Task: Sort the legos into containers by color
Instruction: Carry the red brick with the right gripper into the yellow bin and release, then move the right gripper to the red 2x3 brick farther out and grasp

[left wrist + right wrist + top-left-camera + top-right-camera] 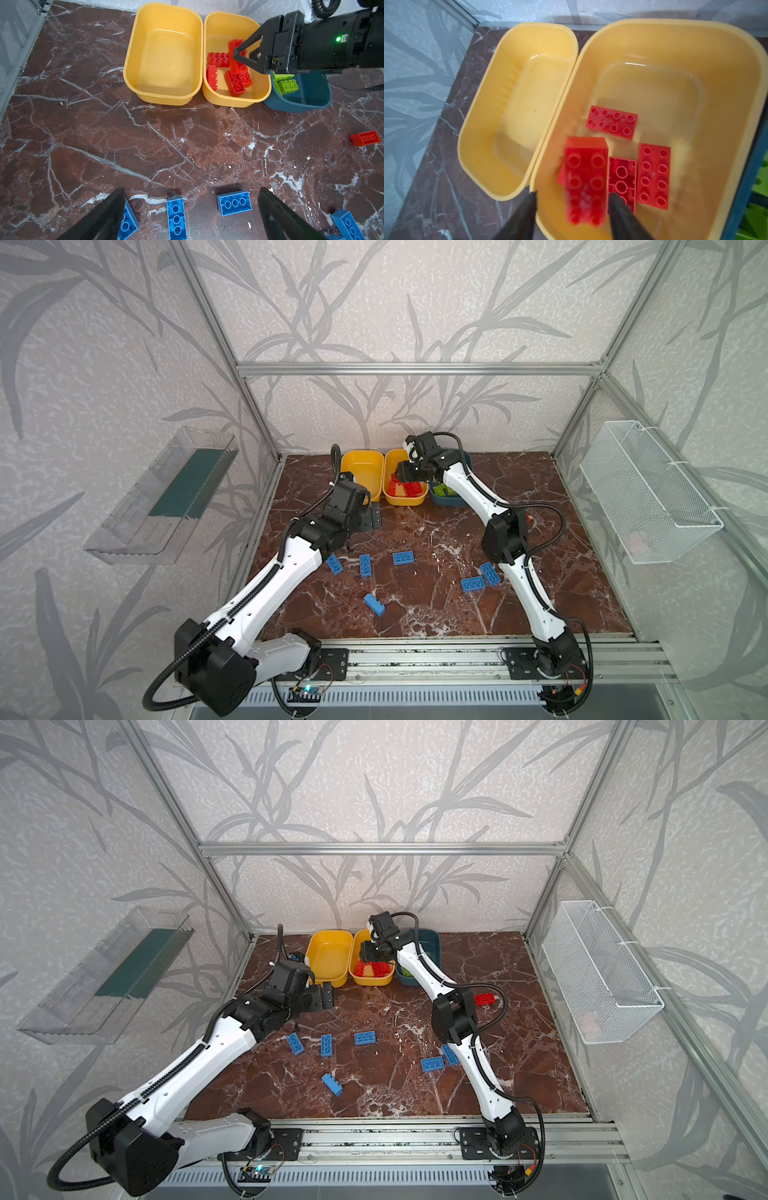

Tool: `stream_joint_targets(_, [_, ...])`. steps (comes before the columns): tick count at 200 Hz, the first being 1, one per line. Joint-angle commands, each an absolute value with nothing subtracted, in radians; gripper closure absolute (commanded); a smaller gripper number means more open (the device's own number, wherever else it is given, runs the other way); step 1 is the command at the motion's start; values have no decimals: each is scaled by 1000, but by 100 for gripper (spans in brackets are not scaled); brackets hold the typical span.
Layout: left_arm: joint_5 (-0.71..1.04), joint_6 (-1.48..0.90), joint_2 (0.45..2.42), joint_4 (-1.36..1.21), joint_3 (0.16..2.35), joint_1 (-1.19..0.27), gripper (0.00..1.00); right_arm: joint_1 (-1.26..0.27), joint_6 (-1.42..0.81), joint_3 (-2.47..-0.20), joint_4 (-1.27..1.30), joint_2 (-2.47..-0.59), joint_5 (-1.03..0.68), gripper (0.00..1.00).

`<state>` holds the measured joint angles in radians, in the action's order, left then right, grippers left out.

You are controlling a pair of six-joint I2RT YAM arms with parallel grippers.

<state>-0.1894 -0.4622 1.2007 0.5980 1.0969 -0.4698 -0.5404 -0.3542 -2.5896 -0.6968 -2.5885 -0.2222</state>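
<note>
Yellow plastic fills most of my right wrist feed: the red brick [585, 180] sits between the fingers of the right gripper [573, 193], smeared with blur, over the middle yellow tub [675, 22]. The jaws stand apart. I see bare yellow between one finger and the brick; the other finger is right at its edge, and I cannot tell if they touch. I read that as a loose, half-wide gap, not a clamp. Below lie other red bricks [612, 122], most studs up, one hollow side up.

On the left wrist feed the three tubs stand in a row at the back of the marble table [83, 124]. The left yellow tub [162, 99] touches the middle one. Next comes the teal tub [301, 104], which holds green bricks [287, 85] and is partly hidden behind the right arm. One loose red brick [365, 138] lies on the table, well apart from the tubs.

The left gripper [192, 189] hangs over the table with jaws spread wide, holding nothing. Blue bricks [403, 558] — six in both top views — lie scattered on the table's near half: three near the left gripper, two close together beside the right arm, one alone toward the front.
</note>
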Motion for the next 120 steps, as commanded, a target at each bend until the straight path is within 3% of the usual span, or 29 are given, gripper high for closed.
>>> stream_joint_targets(1, [-214,-449,1183,618,1120,-462,1,-538,-345,-2646,-740,-2587,-241,25])
stream_joint_targets(22, [-201,-446,1199,596,1124,-461,1,-538,-330,-2647,-742,-2542,-231,19])
stream_joint_targets(73, [-77,-422,1297,559,1188,-462,1,-487,-280,-2506,-893,-2338,-93,18])
stream_joint_targets(101, [18,-432,1379,513,1235,-469,1,-402,-324,-2270,-941,-2170,-24,18])
stream_joint_targets(120, [50,-436,1430,480,1270,-493,1,-332,-352,-1996,-872,-2011,1,18])
